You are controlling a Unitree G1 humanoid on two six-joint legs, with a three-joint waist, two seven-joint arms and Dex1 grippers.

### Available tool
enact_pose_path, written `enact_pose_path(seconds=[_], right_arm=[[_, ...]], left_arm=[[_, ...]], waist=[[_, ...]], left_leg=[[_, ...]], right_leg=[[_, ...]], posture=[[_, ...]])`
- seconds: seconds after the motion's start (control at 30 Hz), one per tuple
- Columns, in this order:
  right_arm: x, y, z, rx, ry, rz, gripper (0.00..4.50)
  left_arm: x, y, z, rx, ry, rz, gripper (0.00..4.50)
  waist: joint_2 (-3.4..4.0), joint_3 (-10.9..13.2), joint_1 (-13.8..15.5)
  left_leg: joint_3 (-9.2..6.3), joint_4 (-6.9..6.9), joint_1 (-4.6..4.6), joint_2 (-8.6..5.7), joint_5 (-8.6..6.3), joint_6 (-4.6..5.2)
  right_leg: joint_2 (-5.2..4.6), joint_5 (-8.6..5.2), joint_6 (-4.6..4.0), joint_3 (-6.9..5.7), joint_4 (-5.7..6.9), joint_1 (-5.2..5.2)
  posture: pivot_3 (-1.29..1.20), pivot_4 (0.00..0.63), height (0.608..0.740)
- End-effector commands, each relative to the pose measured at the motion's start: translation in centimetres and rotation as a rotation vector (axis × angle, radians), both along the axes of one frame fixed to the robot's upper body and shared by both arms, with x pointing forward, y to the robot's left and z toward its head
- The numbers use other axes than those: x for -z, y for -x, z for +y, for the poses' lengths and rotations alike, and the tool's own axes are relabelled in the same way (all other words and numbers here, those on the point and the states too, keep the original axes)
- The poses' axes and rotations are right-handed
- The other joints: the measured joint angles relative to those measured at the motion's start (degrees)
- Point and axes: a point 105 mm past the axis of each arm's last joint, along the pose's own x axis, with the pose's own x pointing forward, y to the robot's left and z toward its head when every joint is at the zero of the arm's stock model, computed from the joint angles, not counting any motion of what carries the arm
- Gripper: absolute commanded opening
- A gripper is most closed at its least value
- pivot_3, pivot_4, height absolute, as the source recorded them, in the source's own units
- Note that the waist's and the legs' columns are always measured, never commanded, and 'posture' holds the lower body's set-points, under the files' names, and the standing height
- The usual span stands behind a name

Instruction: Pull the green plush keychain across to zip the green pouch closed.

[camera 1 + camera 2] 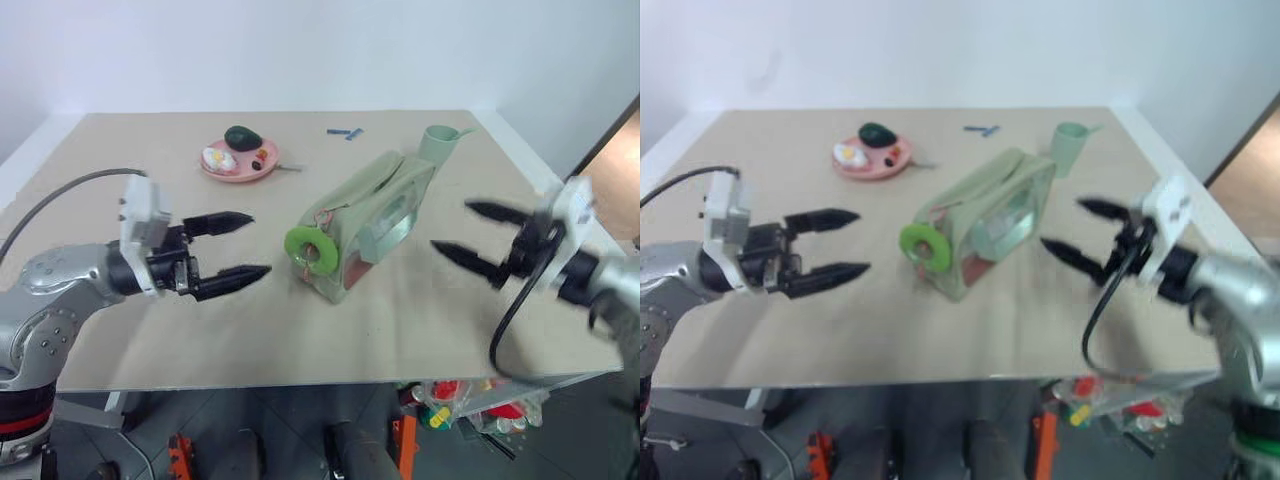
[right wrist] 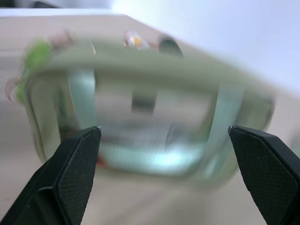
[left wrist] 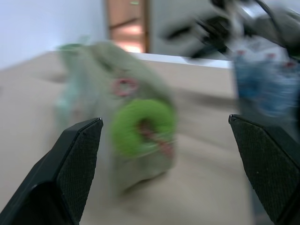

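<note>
The green pouch (image 1: 375,215) lies on the table's middle, slanting from near left to far right, with a clear side window facing right. The green plush keychain (image 1: 313,252), a lime fuzzy ring, hangs at the pouch's near left end. My left gripper (image 1: 243,243) hovers open just left of the keychain, pointing right at it, nothing between its fingers. My right gripper (image 1: 465,232) is open to the right of the pouch, pointing left toward its window side. In the left wrist view the keychain (image 3: 143,126) sits ahead between the fingertips (image 3: 84,140). The pouch (image 2: 150,117) spans the right wrist view.
A pink plate (image 1: 240,168) with a dark green avocado (image 1: 242,137) and small food items sits at the back left. A pale green cup (image 1: 440,143) stands behind the pouch's far end. A small blue item (image 1: 345,131) lies near the back edge.
</note>
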Motion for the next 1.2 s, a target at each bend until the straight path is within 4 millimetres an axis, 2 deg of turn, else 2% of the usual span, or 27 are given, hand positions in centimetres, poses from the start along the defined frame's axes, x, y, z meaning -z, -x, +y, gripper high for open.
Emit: enact_pose_path(seconds=[0.03,0.23,0.43,0.5,0.53,0.57,0.6,0.63,0.73,0.87,0.9,1.2], right_arm=[[-0.5,-2.5,0.7,-0.116,0.158,-0.043,4.50],[-1.3,-6.5,2.8,-0.262,0.365,-0.122,4.50],[-1.3,-8.1,4.5,-0.323,0.403,-0.176,4.50],[-1.0,-8.3,4.6,-0.331,0.415,-0.180,3.97],[-0.9,-8.2,4.6,-0.341,0.426,-0.179,3.90],[-0.8,-8.2,4.6,-0.347,0.423,-0.181,3.16],[-0.8,-8.1,4.6,-0.355,0.411,-0.174,3.16],[-0.8,-8.0,4.6,-0.360,0.399,-0.172,2.66],[-0.8,-7.6,4.6,-0.371,0.387,-0.168,1.56],[-1.3,-7.2,4.5,-0.370,0.372,-0.167,0.22],[-1.4,-7.1,4.6,-0.370,0.367,-0.163,0.02],[-2.3,-5.1,5.6,-0.385,0.368,-0.133,0.02]], left_arm=[[-0.8,0.1,-1.5,0.067,-0.005,-0.028,4.46],[-1.1,-0.4,-2.6,0.073,0.012,-0.049,4.46],[-0.9,-0.7,-2.6,0.020,0.018,-0.061,4.46],[-1.0,-0.8,-2.5,-0.003,0.029,-0.064,4.50],[-1.0,-0.9,-2.4,-0.013,0.032,-0.065,4.50],[-1.1,-1.0,-2.3,-0.023,0.035,-0.067,4.50],[-1.1,-1.1,-2.2,-0.030,0.036,-0.069,4.50],[-1.0,-1.2,-2.2,-0.036,0.035,-0.069,4.50],[-0.9,-1.4,-2.0,-0.050,0.034,-0.069,4.50],[-0.7,-1.5,-2.0,-0.053,0.036,-0.061,4.50],[-0.7,-1.6,-2.0,-0.054,0.036,-0.060,4.50],[-0.5,-2.2,-2.0,-0.063,0.044,-0.053,4.50]], waist=[[-0.24,0.09,-0.20],[-0.20,0.12,-0.23],[-0.19,0.12,-0.07],[-0.19,0.12,-0.01],[-0.18,0.13,0.13],[-0.16,0.14,0.13],[-0.16,0.14,0.11],[-0.16,0.14,0.10],[-0.16,0.14,0.09],[-0.16,0.14,0.05],[-0.13,0.16,0.05],[-0.08,0.19,0.05]], left_leg=[[-0.04,0.00,0.00,0.07,0.00,0.00],[-0.10,-0.12,-0.18,0.14,-0.01,0.03],[-0.11,-0.12,-0.52,0.19,-0.18,0.27],[-0.13,-0.12,-0.60,0.19,-0.20,0.26],[-0.13,-0.12,-0.61,0.18,-0.21,0.25],[-0.13,-0.09,-0.64,0.14,-0.22,0.25],[-0.13,-0.06,-0.67,0.14,-0.22,0.25],[-0.11,-0.01,-0.66,0.13,-0.22,0.25],[-0.12,0.02,-0.63,0.14,-0.20,0.23],[-0.12,0.04,-0.52,0.17,-0.17,0.19],[-0.12,0.05,-0.50,0.18,-0.16,0.19],[-0.11,0.05,-0.45,0.18,-0.14,0.15]], right_leg=[[0.11,0.00,-0.02,-0.01,-0.02,0.00],[0.36,0.11,-0.03,0.16,0.01,-0.24],[0.37,0.08,0.09,0.19,0.04,-0.50],[0.36,0.08,0.06,0.17,0.03,-0.54],[0.33,0.11,0.01,0.17,0.03,-0.54],[0.29,0.18,-0.11,0.16,0.03,-0.54],[0.29,0.17,-0.10,0.16,0.03,-0.54],[0.28,0.16,-0.04,0.18,0.03,-0.54],[0.30,0.11,0.15,0.18,0.06,-0.53],[0.37,0.14,0.10,0.18,0.19,-0.51],[0.38,0.14,0.10,0.19,0.24,-0.51],[0.39,0.12,0.08,0.21,0.39,-0.53]], posture=[[0.00,0.150,0.740],[0.00,0.150,0.740],[0.00,0.150,0.740],[0.00,0.150,0.740],[0.00,0.150,0.740],[0.00,0.150,0.740],[0.00,0.150,0.740],[0.00,0.150,0.740],[0.00,0.150,0.740],[0.00,0.150,0.740],[0.00,0.150,0.740],[0.00,0.150,0.740]])
